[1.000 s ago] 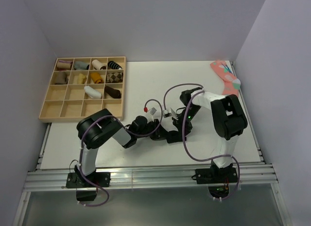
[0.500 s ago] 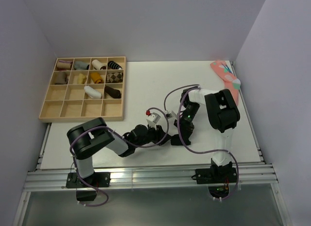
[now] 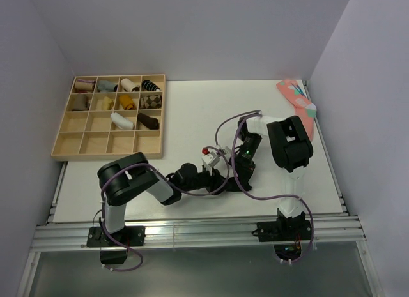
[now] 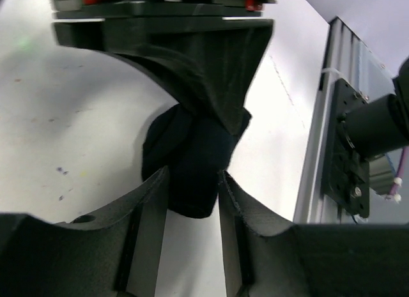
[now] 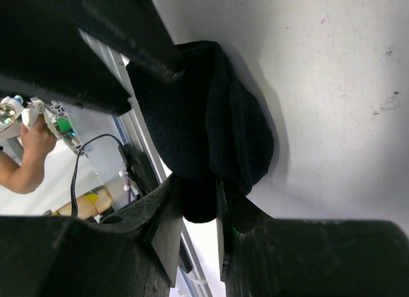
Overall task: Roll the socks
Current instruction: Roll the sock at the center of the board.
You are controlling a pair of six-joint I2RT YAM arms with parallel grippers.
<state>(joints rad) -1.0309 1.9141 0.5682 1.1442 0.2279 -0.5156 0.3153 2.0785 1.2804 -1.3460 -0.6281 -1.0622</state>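
Left wrist: left hand (image 4: pixel 192 190) is partly open, its fingers at the near end of the black sock (image 4: pixel 192 150), which is bunched into a stubby lump.
Right wrist: right hand (image 5: pixel 198 204) is squeezed onto the same lump from the opposite side, with a dark fold tucked between its fingers.
Sock position: it sits on the desk (image 3: pixel 192 112) towards the near edge, between the two hands where they meet nose to nose.
Progress: bundled but not tidy, I'd say. Loose folds bulge to one side, so the roll looks formed and in need of a final tuck. Only the left hand has let go.
Left to do: tighten it and release it.
Change over the last second: the left wrist has slid right towards its partner, its elbow has swung, and the right arm has folded in closer.
Unchanged: the pink sock (image 3: pixel 297 102) at the far right and the wooden tray (image 3: pixel 64 150) of rolls haven't budged.
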